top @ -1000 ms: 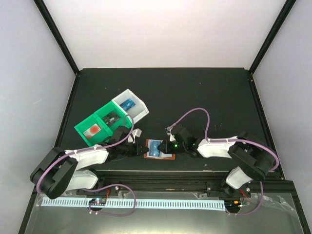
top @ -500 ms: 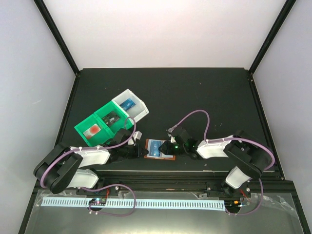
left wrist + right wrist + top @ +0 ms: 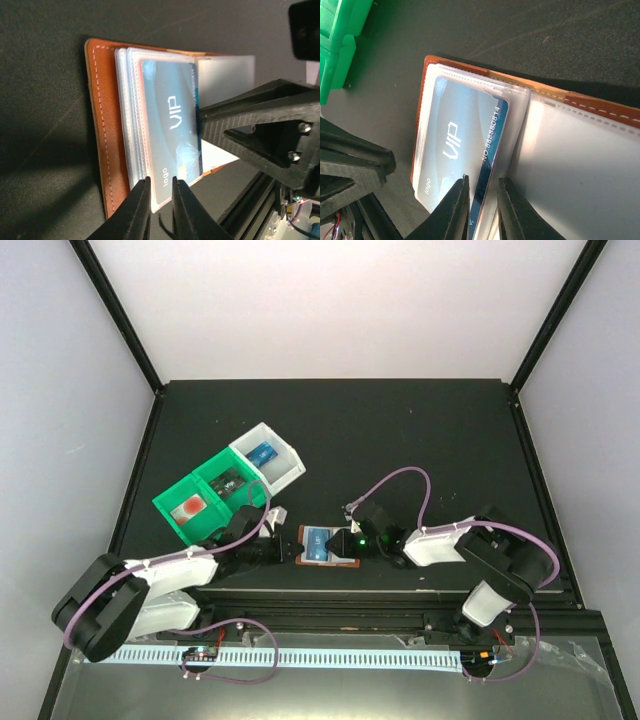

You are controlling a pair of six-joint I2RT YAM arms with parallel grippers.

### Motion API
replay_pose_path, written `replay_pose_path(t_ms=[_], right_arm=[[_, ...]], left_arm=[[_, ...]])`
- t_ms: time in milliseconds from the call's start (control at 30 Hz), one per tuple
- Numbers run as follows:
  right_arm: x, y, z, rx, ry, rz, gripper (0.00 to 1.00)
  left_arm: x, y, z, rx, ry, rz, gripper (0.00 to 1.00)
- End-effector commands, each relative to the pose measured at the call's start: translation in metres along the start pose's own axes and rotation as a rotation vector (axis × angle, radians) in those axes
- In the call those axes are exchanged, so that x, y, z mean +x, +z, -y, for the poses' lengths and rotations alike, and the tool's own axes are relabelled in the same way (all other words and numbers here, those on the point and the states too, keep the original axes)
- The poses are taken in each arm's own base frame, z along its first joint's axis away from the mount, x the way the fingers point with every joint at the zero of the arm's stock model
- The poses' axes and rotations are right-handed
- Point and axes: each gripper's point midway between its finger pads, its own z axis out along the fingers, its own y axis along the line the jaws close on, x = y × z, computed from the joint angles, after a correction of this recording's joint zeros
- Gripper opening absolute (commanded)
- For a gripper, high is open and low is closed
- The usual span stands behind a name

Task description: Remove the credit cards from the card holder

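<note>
Now left tool (image 3: 160, 184), right tool (image 3: 482, 180) nearly closed, empty, tips at blue card (image 3: 167, 115) edges.

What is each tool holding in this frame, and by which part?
Left tool straddles the blue card at its short "logo" end. Right tool straddles that card's numbered long edge; whether it grips cannot be told.

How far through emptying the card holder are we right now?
Done: a blue card, a dark card and a red card lie in the tray, one per compartment. In hand: a blue VIP card sits in the card holder; the left tool straddles its end, the right tool its long edge, grip unclear. Left: pull that card free.
</note>
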Motion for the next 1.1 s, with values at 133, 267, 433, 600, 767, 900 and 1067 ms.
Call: replay_pose_path(t_ms=[133,267,433,600,767,900,1067], right_arm=[[-0.001,0.000,0.004,0.005,-0.006,0.015,0.19],[-0.001,-0.001,0.003,0.001,-0.006,0.015,0.19],[-0.001,-0.001,0.003,-0.003,-0.006,0.016,0.18],[0.000,0.000,-0.001,-0.030,-0.004,0.008,0.18],[0.000,0.002,-0.006,-0.070,0.001,0.007,0.16],[0.000,0.002,-0.005,-0.067,0.007,0.007,0.15],[0.000,0.000,-0.001,-0.054,0.012,0.009,0.15]], left_arm=[[-0.012,-0.005,0.009,0.007,0.014,0.047,0.16],[-0.012,0.002,0.014,0.034,0.040,0.023,0.10],[-0.012,0.010,0.010,0.033,0.038,0.014,0.02],[0.002,0.019,-0.016,-0.048,-0.008,-0.039,0.02],[0.008,0.019,-0.026,-0.083,-0.027,-0.046,0.02],[0.007,0.013,-0.028,-0.113,-0.040,-0.038,0.02],[-0.013,-0.009,-0.007,-0.097,-0.016,0.061,0.18]])
